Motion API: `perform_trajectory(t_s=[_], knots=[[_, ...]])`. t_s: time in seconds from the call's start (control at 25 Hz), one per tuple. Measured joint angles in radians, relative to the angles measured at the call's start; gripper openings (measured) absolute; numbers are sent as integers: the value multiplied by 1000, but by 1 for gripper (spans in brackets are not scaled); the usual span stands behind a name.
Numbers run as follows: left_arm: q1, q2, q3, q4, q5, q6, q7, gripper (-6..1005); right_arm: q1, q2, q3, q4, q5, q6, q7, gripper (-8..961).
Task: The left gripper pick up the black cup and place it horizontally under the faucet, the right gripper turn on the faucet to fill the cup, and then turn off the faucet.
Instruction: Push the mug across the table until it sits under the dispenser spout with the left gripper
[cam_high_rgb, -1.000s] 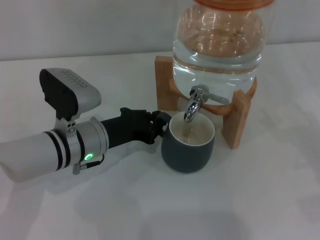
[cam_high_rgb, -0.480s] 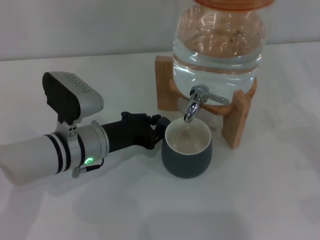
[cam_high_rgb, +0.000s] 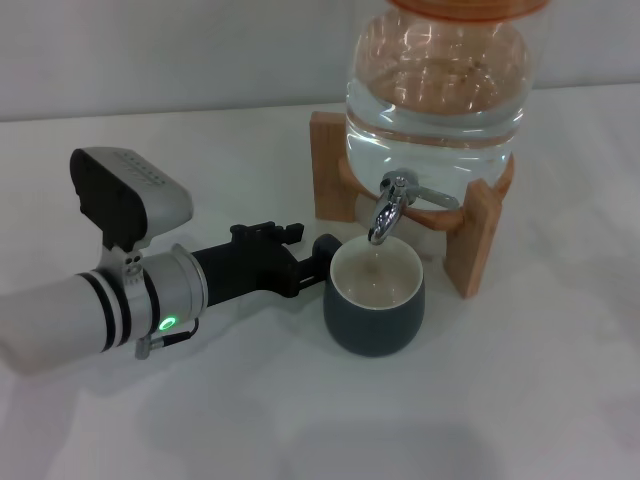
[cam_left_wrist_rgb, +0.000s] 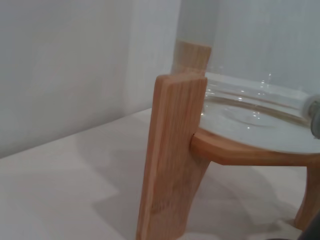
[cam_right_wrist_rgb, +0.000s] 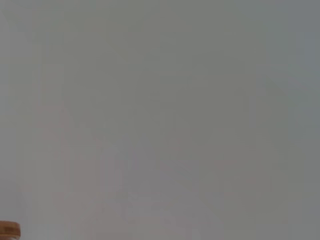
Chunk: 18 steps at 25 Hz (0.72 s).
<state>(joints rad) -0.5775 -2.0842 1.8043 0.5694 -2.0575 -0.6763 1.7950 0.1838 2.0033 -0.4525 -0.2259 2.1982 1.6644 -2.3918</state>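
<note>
- Now, your left pincer lies low over the tabletop, its tips at the left side of the black cup; you cannot tell whether the fingers grip the handle or stand apart.
- Cup stands upright, mouth up, directly under the faucet spout.
- Faucet sits on the clear water jar, cradled in the wooden stand.
- Right pincer not seen in any view.
</note>
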Motion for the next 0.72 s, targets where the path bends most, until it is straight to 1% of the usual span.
perform_trajectory(t_s=[0.16,0.36,0.44,0.6,0.72], knots=[[13,3,-2,9,0,-11,1,490,-1,0,0,-1,0,0,1,807],[26,5,-6,10,0,-31,3,574,-1,-1,0,-3,0,0,1,807],[34,6,-23,10,5,-46,3,574,-1,-1,0,-4,0,0,2,807],[69,9,-92,11,25,-117,13,573,-6,-2,0,-5,0,1,3,807],[104,19,-162,16,65,-186,16,572,-14,-3,0,-7,-2,2,4,806]])
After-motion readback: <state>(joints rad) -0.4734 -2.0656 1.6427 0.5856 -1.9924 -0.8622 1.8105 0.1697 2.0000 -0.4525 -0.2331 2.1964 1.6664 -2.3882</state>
